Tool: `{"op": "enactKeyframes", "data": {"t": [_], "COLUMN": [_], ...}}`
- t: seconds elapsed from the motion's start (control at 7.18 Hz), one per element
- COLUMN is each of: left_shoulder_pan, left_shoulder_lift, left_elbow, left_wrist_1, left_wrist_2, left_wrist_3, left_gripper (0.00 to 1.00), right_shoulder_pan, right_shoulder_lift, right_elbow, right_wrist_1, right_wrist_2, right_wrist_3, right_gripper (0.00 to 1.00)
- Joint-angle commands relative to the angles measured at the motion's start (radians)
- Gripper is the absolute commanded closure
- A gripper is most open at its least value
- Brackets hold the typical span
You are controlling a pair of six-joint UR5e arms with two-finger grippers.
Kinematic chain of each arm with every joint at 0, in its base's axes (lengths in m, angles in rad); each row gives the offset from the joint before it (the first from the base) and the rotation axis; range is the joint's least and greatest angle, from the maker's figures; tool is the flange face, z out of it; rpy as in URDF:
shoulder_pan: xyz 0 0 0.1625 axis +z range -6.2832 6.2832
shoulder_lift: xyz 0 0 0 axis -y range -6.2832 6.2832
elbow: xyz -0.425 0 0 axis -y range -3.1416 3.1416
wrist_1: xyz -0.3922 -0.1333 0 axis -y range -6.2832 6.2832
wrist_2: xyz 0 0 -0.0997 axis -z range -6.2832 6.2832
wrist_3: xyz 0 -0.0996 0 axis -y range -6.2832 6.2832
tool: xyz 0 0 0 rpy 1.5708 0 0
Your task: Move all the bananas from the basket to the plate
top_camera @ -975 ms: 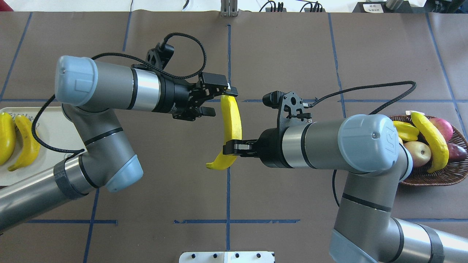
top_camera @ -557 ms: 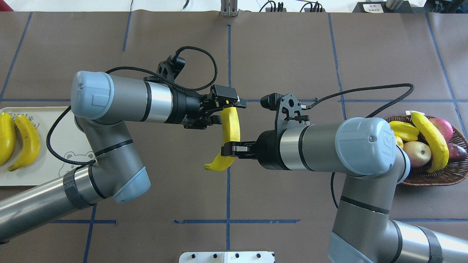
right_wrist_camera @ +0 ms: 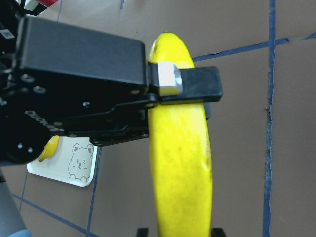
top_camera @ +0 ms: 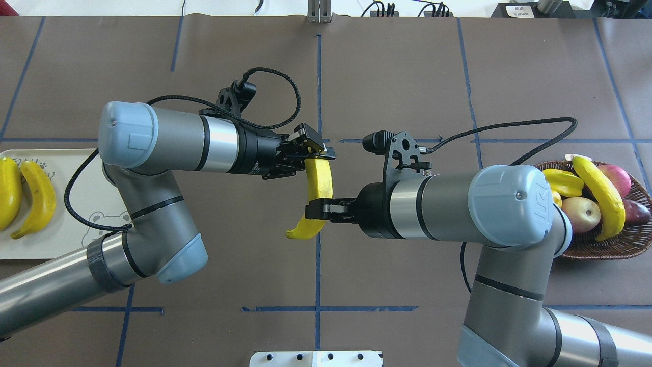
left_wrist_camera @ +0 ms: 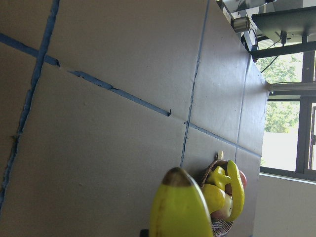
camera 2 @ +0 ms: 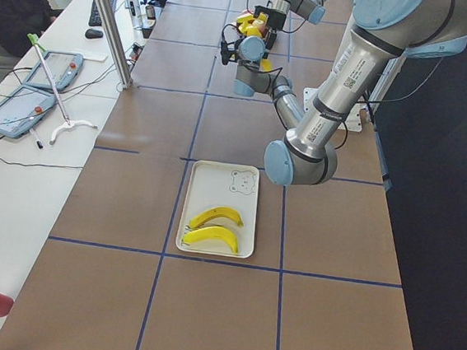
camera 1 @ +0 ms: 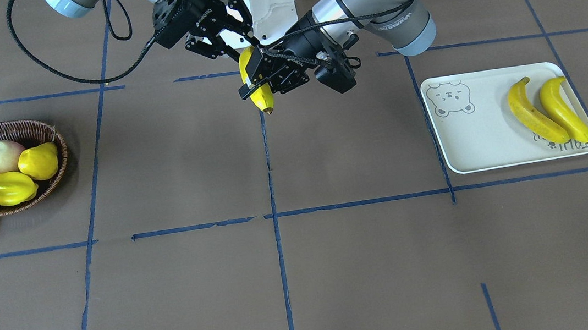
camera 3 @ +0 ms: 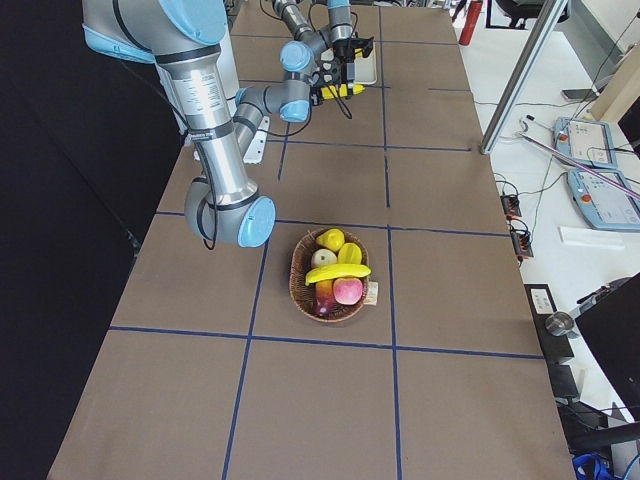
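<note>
Banana point(top_camera: 320, 181) is now clamped by left pincer point(top_camera: 318, 153) too, right pincer point(top_camera: 316, 210) still gripping it.

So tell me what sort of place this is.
Most likely a robotics lab set up for recording manipulation. A left arm and right arm work over a table marked with a blue tape grid, and teach pendants lie on a side bench.

The left hand point(top_camera: 316, 154) has moved in toward the middle of the worktop, from just beside the far end of the raised banana point(top_camera: 319, 183), and its open fingers have closed on that end.
</note>
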Motion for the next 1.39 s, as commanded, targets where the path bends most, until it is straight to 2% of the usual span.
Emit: {"op": "enactKeyframes", "data": {"t": [0.0, 0.14, 0.42, 0.56, 0.84, 0.98, 1.11, 1.25], "left_shoulder_pan": [-0.011, -0.04, -0.193, -0.272, -0.362, -0.368, -0.38, -0.381], "left_shoulder_lift": [0.002, 0.004, 0.095, 0.172, 0.334, 0.408, 0.454, 0.494], "left_elbow": [0.0, 0.002, 0.002, -0.015, -0.018, -0.004, 0.015, 0.029], "left_wrist_1": [0.0, 0.003, 0.14, 0.199, 0.317, 0.331, 0.337, 0.338], "left_wrist_2": [0.0, -0.008, -0.212, -0.231, -0.25, -0.247, -0.236, -0.232], "left_wrist_3": [0.001, 0.004, 0.011, 0.071, 0.261, 0.306, 0.31, 0.326], "left_gripper": [1.0, 1.0, 1.0, 1.0, 1.0, 1.0, 1.0, 1.0], "right_shoulder_pan": [0.0, 0.003, 0.041, 0.058, 0.101, 0.119, 0.159, 0.171], "right_shoulder_lift": [-0.001, -0.001, -0.02, -0.023, -0.02, -0.02, -0.02, -0.02], "right_elbow": [0.01, 0.017, 0.042, 0.063, 0.115, 0.119, 0.117, 0.117], "right_wrist_1": [0.0, -0.002, -0.02, -0.087, -0.24, -0.288, -0.37, -0.406], "right_wrist_2": [0.001, 0.002, 0.01, 0.011, 0.019, 0.021, 0.066, 0.077], "right_wrist_3": [0.04, 0.04, 0.039, 0.039, 0.03, 0.028, 0.021, 0.019], "right_gripper": [0.0, 0.0, 0.0, 0.0, 0.0, 0.0, 0.0, 0.0]}}
